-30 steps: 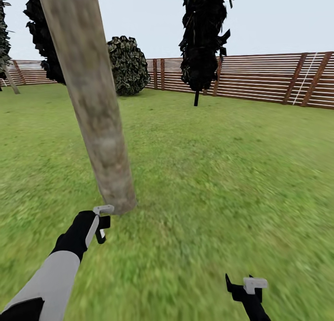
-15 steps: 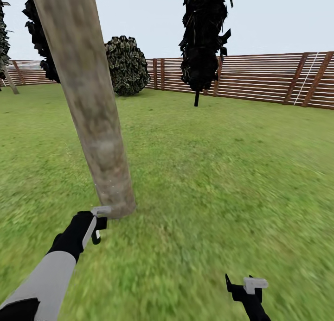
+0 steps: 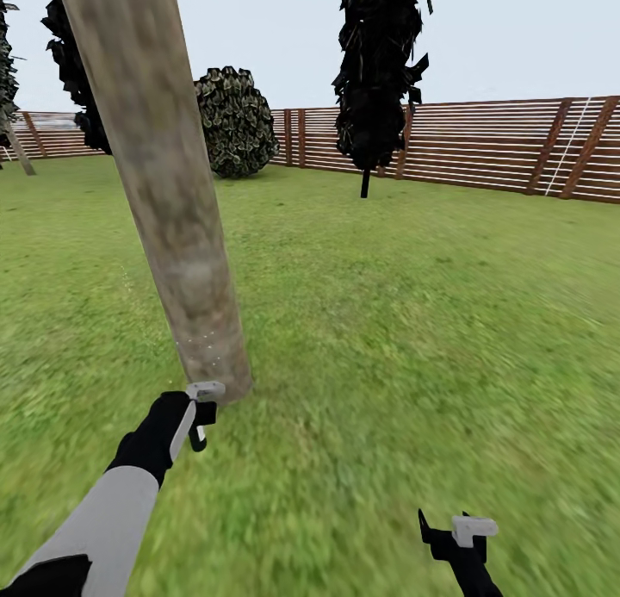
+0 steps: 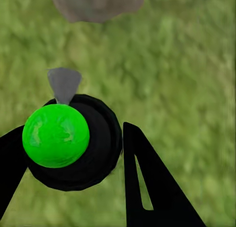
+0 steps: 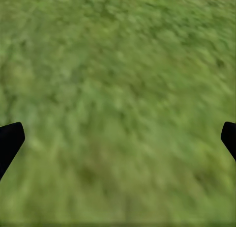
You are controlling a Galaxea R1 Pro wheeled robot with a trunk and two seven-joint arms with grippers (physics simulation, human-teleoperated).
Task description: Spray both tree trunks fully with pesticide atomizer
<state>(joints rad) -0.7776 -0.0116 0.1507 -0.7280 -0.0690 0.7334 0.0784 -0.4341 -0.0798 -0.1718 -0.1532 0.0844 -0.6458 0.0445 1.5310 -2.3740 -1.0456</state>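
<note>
We take the trunk (image 3: 172, 209) as our landmark: a thick, pale, mottled column rising from the lawn (image 3: 387, 321), leaning across the head view. The left gripper (image 3: 200, 414) sits just beside the foot of the trunk, on the robot's side of it. In the left wrist view, its fingers (image 4: 147, 187) are closed around the atomizer (image 4: 69, 141), a black round body with a bright green cap and a grey nozzle (image 4: 64, 83) that points toward the base of the trunk (image 4: 98, 3). Faint pale specks show on the lower bark, and we judge these to be spray landing, though they are too small to confirm. The right gripper (image 3: 456, 532) hangs well apart from the trunk, low over the grass, and its fingers (image 5: 10, 141) stand spread wide with nothing between them. We judge the atomizer to be a light, rigid plastic bottle; its rounded body looks smooth and could rotate or slip in a two-finger hold, so we recommend taking it around the widest part of the body, below the cap, with the nozzle left free. We judge that the upper bark has yet to be covered. Beyond the trunk stand a fence (image 3: 482, 145), a dark cypress (image 3: 379, 71) and a rounded bush (image 3: 234, 119).
</note>
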